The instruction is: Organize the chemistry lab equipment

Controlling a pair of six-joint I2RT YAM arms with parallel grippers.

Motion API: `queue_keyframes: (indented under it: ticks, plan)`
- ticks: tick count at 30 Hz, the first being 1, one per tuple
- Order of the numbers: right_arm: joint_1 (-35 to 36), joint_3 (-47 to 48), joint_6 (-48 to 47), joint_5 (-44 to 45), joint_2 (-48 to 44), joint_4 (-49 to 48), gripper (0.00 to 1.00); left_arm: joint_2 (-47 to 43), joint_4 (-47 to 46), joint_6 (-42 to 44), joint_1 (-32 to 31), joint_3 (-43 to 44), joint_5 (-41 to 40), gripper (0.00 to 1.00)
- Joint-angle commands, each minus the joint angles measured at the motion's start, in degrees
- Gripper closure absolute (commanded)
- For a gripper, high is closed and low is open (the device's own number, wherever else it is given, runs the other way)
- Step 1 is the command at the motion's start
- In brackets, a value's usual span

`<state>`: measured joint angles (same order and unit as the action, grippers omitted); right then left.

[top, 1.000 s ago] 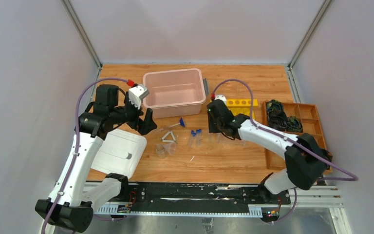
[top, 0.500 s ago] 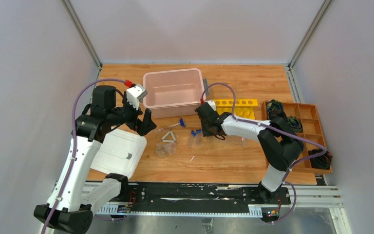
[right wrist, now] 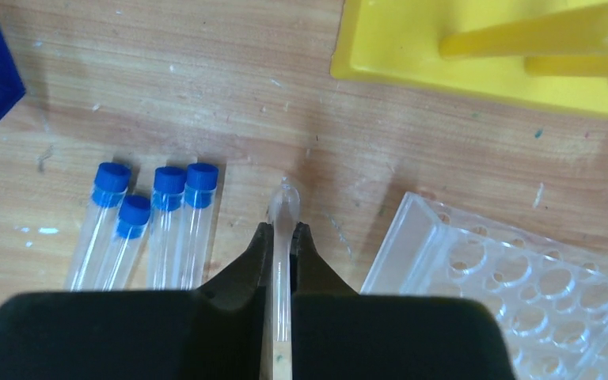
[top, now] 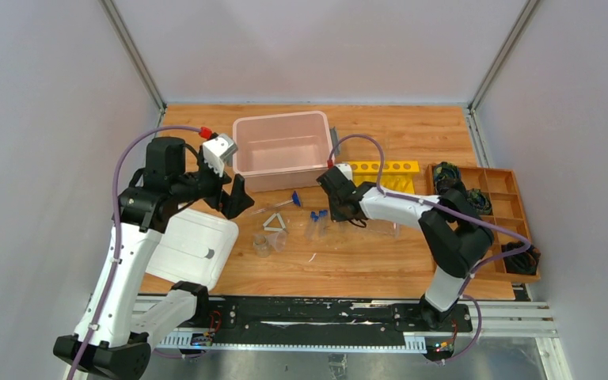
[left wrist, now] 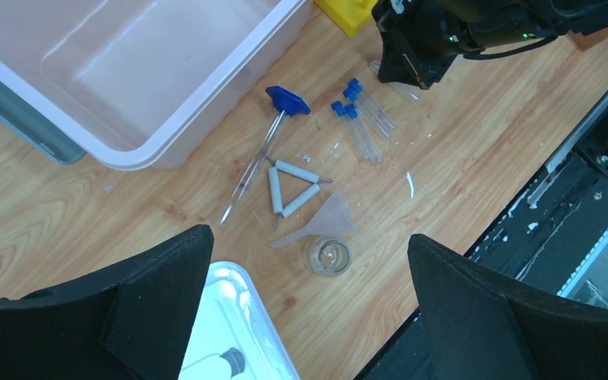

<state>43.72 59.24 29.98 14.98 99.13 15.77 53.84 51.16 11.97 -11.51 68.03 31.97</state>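
Wooden tabletop; plain pale walls on three sides; metal corner posts.

We see a wooden table carrying a pink bin at the back, a white lid at the near left, and a yellow rack and a tray to the right. In the middle lie four tubes side by side, near a clear rack. To their left we find a blue-tipped rod, a triangle, a funnel and a cup.
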Motion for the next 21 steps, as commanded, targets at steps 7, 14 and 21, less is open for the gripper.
queue_keyframes:
  ticks: [7,14,21]
  plan:
    - [1.42,8.34,4.10,-4.78,-16.41,3.91,1.00,-0.08,-2.17,-4.13,-0.36,3.59,2.58,0.00]
    - [7.50,10.43,10.33,-5.89,-22.84,-6.39,1.00,-1.36,-9.65,-15.36,-0.36,1.34,8.19,0.01]
    - [16.10,15.19,12.99,-3.13,-20.98,-15.21,1.00,-1.29,-15.72,-23.89,-0.36,-4.28,16.57,0.11]
